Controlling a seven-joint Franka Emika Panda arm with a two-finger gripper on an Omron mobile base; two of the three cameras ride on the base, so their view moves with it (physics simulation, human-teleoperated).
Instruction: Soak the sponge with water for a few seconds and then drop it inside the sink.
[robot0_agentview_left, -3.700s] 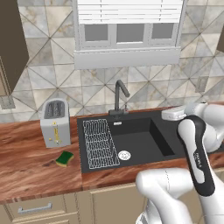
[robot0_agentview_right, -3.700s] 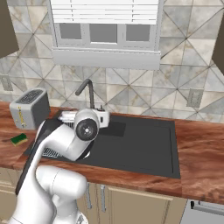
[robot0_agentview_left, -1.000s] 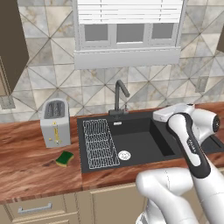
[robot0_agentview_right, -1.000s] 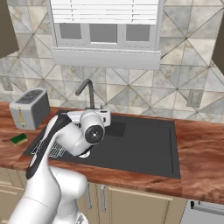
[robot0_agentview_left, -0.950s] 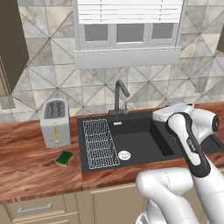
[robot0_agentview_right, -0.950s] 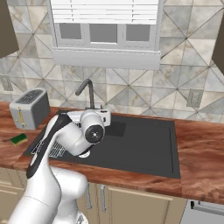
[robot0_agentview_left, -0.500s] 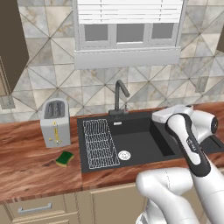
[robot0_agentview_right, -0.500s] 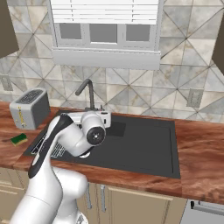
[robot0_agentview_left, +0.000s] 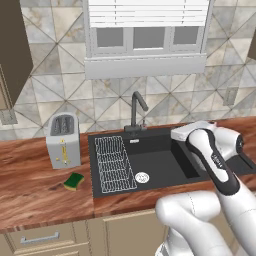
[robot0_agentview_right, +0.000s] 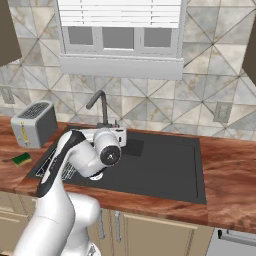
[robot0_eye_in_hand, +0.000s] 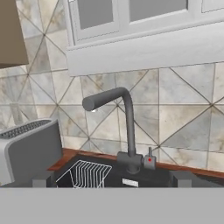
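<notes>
Green-topped, the sponge (robot0_agentview_left: 74, 181) lies on the wooden counter (robot0_agentview_left: 30, 200) just beside the toaster (robot0_agentview_left: 63, 140), left of the sink (robot0_agentview_left: 160, 162) and its wire rack (robot0_agentview_left: 114, 164); no water falls from the faucet (robot0_eye_in_hand: 118, 127). The gripper faces its handle (robot0_eye_in_hand: 150, 160), fingertips wide apart, empty; I judge it should reach in squarely

No text, brand or number can be read with certainty. The dark band on the forearm link of the arm (robot0_agentview_left: 218, 169) carries a small pale marking along its length, seen from the left base camera, too small to make out. The same link (robot0_agentview_right: 50, 168) shows faint pale lettering from the right base camera, likewise illegible. Beside the faucet (robot0_eye_in_hand: 127, 131), the small lever (robot0_eye_in_hand: 150, 160) bears a red dot, a plain mark without characters. The toaster (robot0_agentview_left: 63, 140) front shows a yellow strip without legible print.
</notes>
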